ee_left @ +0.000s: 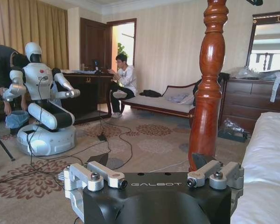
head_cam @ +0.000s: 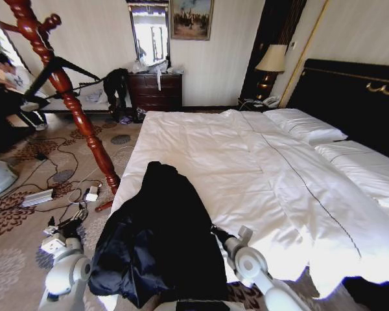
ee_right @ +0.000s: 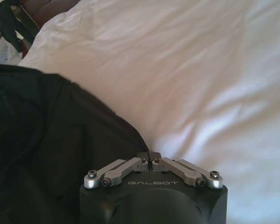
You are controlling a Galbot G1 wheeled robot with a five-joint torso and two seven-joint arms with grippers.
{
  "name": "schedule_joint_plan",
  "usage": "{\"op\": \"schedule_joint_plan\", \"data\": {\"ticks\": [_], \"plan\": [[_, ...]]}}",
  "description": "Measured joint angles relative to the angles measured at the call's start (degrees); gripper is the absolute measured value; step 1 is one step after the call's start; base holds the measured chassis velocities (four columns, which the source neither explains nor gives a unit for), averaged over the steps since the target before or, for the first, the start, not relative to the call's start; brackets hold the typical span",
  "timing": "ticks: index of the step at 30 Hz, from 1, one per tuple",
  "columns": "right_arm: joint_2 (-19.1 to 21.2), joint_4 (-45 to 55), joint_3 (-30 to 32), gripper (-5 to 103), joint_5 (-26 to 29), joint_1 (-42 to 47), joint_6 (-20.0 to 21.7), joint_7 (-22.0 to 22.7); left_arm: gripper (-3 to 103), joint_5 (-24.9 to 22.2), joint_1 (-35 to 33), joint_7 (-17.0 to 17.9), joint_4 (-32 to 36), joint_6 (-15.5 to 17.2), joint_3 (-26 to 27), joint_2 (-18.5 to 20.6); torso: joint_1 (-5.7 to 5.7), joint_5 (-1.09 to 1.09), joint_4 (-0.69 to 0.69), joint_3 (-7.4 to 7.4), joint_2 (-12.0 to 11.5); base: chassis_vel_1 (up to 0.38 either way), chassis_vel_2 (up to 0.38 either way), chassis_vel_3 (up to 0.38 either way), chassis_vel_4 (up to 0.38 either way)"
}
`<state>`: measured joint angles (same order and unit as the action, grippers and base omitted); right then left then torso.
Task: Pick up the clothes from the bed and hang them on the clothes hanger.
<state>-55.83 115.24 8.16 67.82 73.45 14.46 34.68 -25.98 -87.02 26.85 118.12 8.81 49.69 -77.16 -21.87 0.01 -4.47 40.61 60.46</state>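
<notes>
The clothes (head_cam: 159,240), a long black coat, lie crumpled on the near left corner of the bed (head_cam: 246,162). One end reaches up the white duvet and the other hangs over the front edge. My right gripper (ee_right: 149,158) is moving at the coat's (ee_right: 46,140) right edge, shut with its tips meeting on the cloth's border against the duvet (ee_right: 200,70). In the head view this gripper (head_cam: 216,232) touches the coat's side. My left gripper (ee_left: 149,161) hovers open over the floor left of the bed. The black clothes hanger (head_cam: 71,66) hangs on the wooden stand.
The turned wooden coat stand (head_cam: 78,110) rises just left of the bed's corner, close ahead of my left gripper as the pole (ee_left: 207,84). Cables and power strips (head_cam: 58,194) litter the carpet. A white robot (ee_left: 42,107) stands farther off. A dark dresser (head_cam: 155,91) lines the far wall.
</notes>
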Motion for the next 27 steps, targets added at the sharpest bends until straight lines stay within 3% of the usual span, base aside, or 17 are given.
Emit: {"op": "schedule_joint_plan", "data": {"ticks": [8, 17, 23, 27], "plan": [[6.91, -7.99, 0.06, 0, 0.72, -12.09, -0.5, -0.59, 100, 0.11, 0.0, 0.05, 0.25, -0.02, -0.3, -0.61, 0.0, 0.0, 0.0, 0.01, 0.0, 0.0, 0.0, 0.0, 0.0], [7.95, -18.98, -1.4, 0, 1.44, -22.34, 0.9, -3.1, 100, 0.09, 0.14, 0.05, 0.17, -0.03, 0.07, -0.71, -0.01, 0.01, 0.01, 0.01, 0.0, 0.0, 0.0, 0.0, 0.0], [9.35, -30.13, -2.91, 0, -3.18, -28.27, 1.95, -8.79, 100, 0.03, 0.48, 0.05, -0.52, -0.05, 0.04, -0.58, -0.01, 0.01, -0.01, 0.01, -0.01, 0.0, 0.0, 0.0, 0.0], [9.15, -34.81, -2.98, 0, -4.12, -32.24, 1.95, -10.12, 100, 0.06, 0.84, 0.05, -1.11, -0.06, -0.47, -0.4, -0.01, -0.01, 0.03, 0.01, 0.0, 0.0, 0.0, 0.0, 0.0]]}}
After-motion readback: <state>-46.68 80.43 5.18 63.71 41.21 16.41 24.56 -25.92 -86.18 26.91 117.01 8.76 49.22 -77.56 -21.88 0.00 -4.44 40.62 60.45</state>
